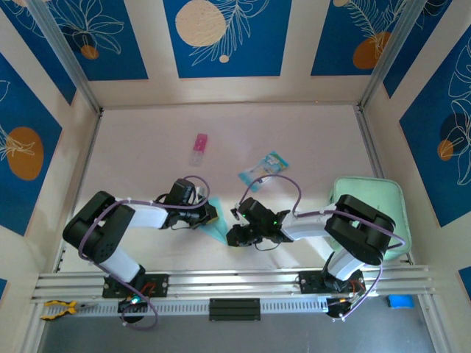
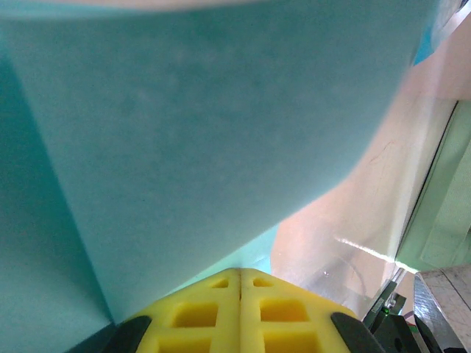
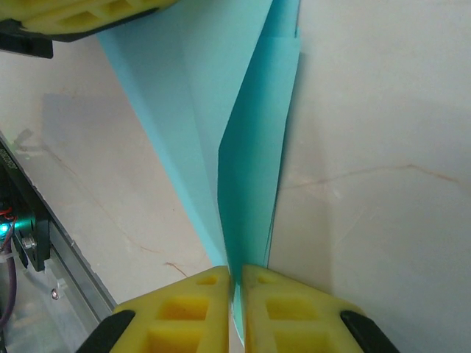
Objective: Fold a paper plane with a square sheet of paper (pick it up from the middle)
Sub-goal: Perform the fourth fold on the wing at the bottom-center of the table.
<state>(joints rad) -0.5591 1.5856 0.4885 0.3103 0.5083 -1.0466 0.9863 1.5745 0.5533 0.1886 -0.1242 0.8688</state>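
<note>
The paper plane [image 1: 218,226] lay on the table [image 1: 309,140] at its 6 o'clock edge, between the two arms. In the top view the left gripper [image 1: 210,215] stood at the 10 o'clock side of the plane and the right gripper [image 1: 236,230] at its 4 o'clock side. Both were against the paper, so neither arm was the nearer one.

In the right wrist view the long axis of the plane [image 3: 250,147] ran straight away from the right gripper [image 3: 235,278], from the narrow end at 6 o'clock to the wide end at 12 o'clock. The pads of this gripper stood only a thin slit apart, with the narrow end inside. I could not tell whether they pressed it.

The left gripper [image 2: 240,276] was closed, pad against pad, with the light-blue sheet [image 2: 184,147] rising directly from its tips, so it seemed to pinch the wide end.

I judge that the next crease depends on this line from point to wide end between the two grippers.
</note>
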